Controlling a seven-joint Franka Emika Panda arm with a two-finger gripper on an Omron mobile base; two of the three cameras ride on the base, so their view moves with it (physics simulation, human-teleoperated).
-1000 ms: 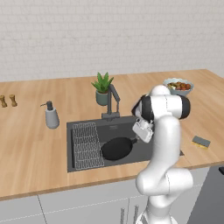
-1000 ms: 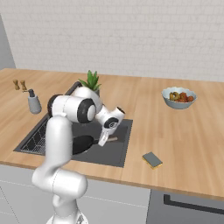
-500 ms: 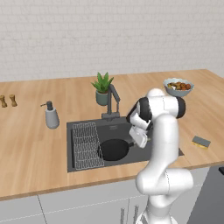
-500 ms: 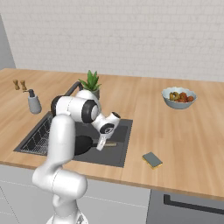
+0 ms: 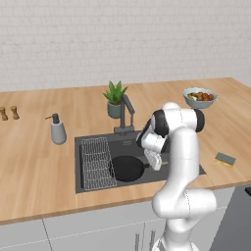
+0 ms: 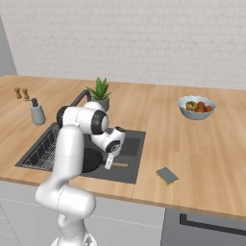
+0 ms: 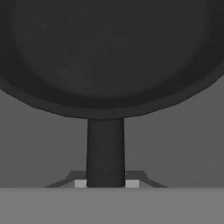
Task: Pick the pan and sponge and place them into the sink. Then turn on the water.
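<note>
Sink [image 5: 93,184] basin: pan [image 5: 127,167] and wire rack [image 5: 96,163] filled the floor; faucet [image 5: 128,110] and plant [image 5: 115,98] crowded the rear rim.

You've brought the arm down and in toward the sink [image 5: 88,186] since the earlier frames — the elbow, raised high a second ago, sits lower now, and the gripper [image 6: 110,162] has sunk toward the basin floor. The pan [image 5: 127,168] was already there: it lies low in the basin beside the rack [image 5: 98,163], its handle [image 7: 105,151] between the fingers, jaws close on either side.
</note>
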